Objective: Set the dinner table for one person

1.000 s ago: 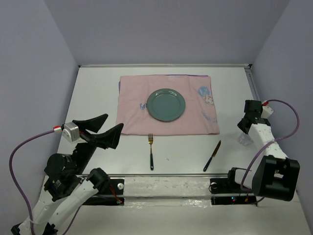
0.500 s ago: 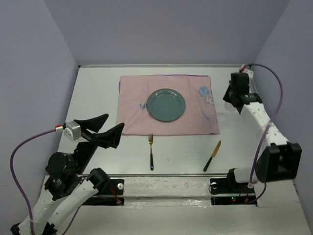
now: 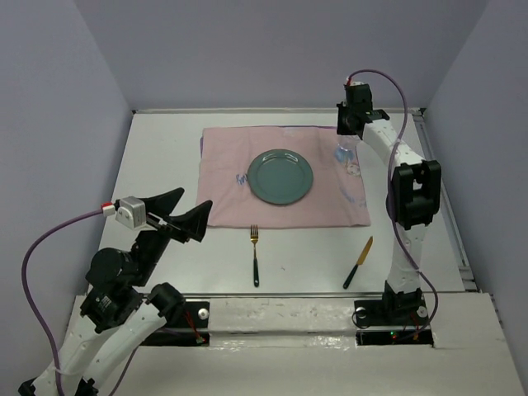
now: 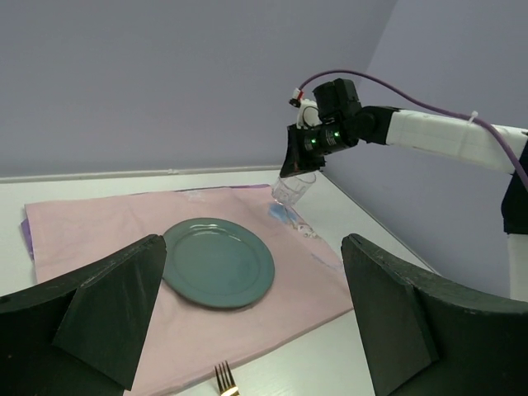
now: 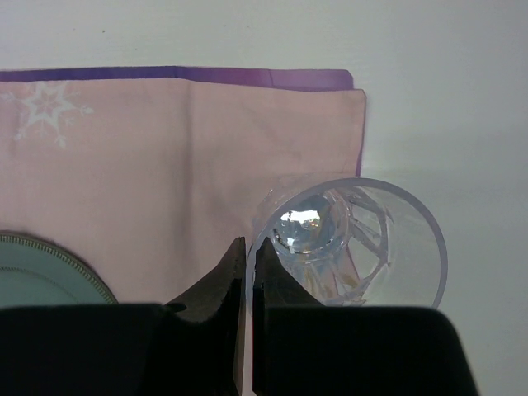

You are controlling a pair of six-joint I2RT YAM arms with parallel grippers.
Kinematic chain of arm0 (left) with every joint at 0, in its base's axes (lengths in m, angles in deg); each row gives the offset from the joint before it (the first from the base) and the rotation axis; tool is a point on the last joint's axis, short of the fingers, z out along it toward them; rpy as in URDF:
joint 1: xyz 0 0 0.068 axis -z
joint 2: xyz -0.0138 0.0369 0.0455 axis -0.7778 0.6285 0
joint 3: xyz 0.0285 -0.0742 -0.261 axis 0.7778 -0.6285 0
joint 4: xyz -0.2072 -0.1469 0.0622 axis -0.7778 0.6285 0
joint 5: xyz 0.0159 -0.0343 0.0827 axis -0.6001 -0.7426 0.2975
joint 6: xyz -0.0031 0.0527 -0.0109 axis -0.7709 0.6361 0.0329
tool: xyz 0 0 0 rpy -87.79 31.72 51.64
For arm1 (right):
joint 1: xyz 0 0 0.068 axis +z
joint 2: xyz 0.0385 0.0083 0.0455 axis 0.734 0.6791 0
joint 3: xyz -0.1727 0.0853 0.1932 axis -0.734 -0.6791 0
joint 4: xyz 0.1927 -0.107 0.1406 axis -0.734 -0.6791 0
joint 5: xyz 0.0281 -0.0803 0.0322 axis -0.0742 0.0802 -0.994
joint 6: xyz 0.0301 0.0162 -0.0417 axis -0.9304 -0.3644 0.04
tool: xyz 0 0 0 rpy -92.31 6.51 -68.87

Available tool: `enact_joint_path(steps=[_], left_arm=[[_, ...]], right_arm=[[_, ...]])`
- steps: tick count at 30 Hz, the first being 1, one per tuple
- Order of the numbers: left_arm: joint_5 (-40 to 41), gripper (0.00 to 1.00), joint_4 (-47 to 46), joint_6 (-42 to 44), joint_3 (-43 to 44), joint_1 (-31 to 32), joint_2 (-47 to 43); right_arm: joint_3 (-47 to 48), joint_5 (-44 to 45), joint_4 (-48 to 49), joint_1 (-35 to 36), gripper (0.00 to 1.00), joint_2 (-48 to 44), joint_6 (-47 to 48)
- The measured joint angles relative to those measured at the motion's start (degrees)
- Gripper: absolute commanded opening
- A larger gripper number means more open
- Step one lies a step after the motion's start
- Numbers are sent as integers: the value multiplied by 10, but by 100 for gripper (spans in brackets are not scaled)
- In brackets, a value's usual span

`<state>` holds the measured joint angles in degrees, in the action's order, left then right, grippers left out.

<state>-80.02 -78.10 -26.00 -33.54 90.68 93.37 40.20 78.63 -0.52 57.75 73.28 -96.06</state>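
Note:
A green plate point(image 3: 280, 176) lies on the pink cloth point(image 3: 231, 157) on the white dinner table point(image 3: 157, 165). A gold fork with a dark handle point(image 3: 255, 256) and a knife point(image 3: 358, 262) lie on the bare table in front of the cloth. My right gripper point(image 3: 346, 132) is shut on the rim of a clear glass point(image 5: 351, 243), one finger inside and one outside, and holds it above the cloth's far right corner. The glass also shows in the left wrist view point(image 4: 294, 188). My left gripper point(image 3: 177, 216) is open and empty, above the table's near left.
Purple-grey walls close in the table on three sides. A metal rail point(image 3: 280, 311) runs along the near edge between the arm bases. The right arm point(image 3: 408, 194) reaches upright over the table's right side.
My right gripper has swung with the glass from the table's right edge, back and left, to above the cloth's far right corner. The left gripper has shifted only slightly.

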Motion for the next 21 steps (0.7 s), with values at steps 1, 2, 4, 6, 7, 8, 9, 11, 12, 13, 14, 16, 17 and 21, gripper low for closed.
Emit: enact_joint_path(steps=[1, 2, 4, 6, 7, 8, 9, 11, 12, 13, 14, 16, 17, 21], left_arm=[[0, 99, 0, 0, 0, 0, 2], [0, 99, 0, 1, 0, -1, 3], [0, 99, 0, 2, 0, -5, 7], [0, 99, 0, 2, 0, -8, 9], [0, 99, 0, 2, 0, -9, 9], [0, 99, 0, 2, 0, -11, 10], [0, 99, 0, 2, 0, -12, 10], [0, 99, 0, 2, 0, -15, 10], [0, 99, 0, 2, 0, -15, 10], [0, 99, 0, 2, 0, -15, 10], [0, 99, 0, 2, 0, -16, 10], [0, 99, 0, 2, 0, -17, 11], [0, 99, 0, 2, 0, -19, 12], [0, 99, 0, 2, 0, -19, 17]], right_arm=[[23, -6, -7, 3, 0, 21, 7], [39, -10, -14, 5, 0, 33, 11], [63, -17, -21, 9, 0, 56, 17], [92, -19, -32, 14, 0, 79, 26], [100, -19, -34, 16, 0, 87, 28], [107, -19, -36, 16, 0, 94, 31], [111, -19, -39, 18, 0, 100, 34], [118, -19, -43, 20, 0, 111, 37], [121, -18, -45, 20, 0, 115, 39], [124, -15, -47, 21, 0, 122, 42], [126, -14, -48, 21, 0, 127, 43], [136, -2, -50, 21, 3, 135, 51], [138, 0, -51, 21, 8, 136, 53], [141, 13, -58, 21, 55, 139, 64]])
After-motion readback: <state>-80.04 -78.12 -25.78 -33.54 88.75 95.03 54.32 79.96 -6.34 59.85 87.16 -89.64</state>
